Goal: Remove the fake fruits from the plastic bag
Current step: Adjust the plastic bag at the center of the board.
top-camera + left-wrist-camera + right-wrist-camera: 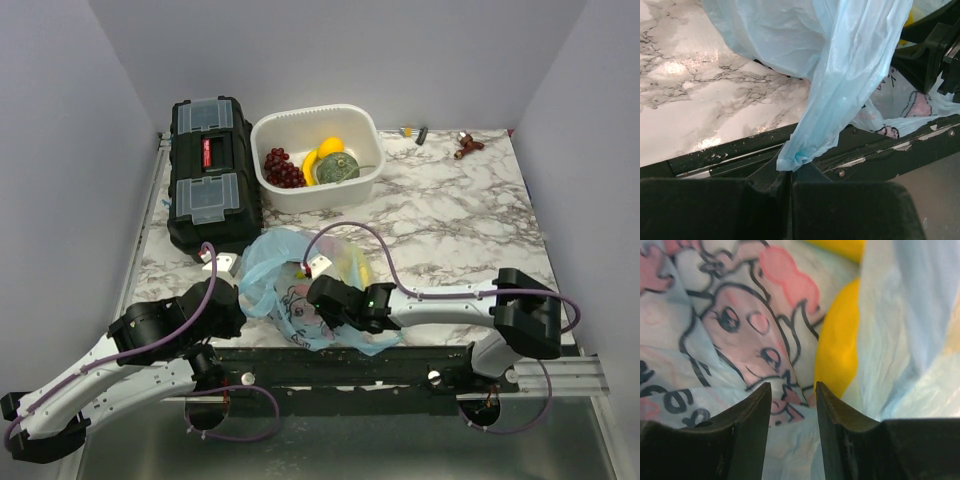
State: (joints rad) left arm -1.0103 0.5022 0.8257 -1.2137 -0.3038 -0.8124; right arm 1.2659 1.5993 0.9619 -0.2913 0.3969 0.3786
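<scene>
Plastic bag (285, 272): lying crumpled at the near table edge, spreading from the left gripper across to the right gripper. Clamping a twisted light-blue strip of that bag in the left gripper (790, 181), jaws pressed flat together with no gap showing. Stretching up and away from those fingertips into the loose film above and to the right.

Pressing the right gripper (792, 388) against the bag's printed side, jaws standing slightly apart, wrinkled film with pink and black cartoon lines filling the gap, nothing clamped. Showing a yellow fruit (835, 355) under the film just right of that gripper's right finger, more yellow peeking higher up at the frame's top edge.

Sitting well beyond both grippers on the marble table (450, 220): a white tub (300, 120), holding a purple grape bunch (282, 168), a banana (310, 167), a lemon (330, 146) and a green melon (340, 168), all lying close together. Standing straight ahead of the left gripper, just left of the tub: a black toolbox (210, 170).
</scene>
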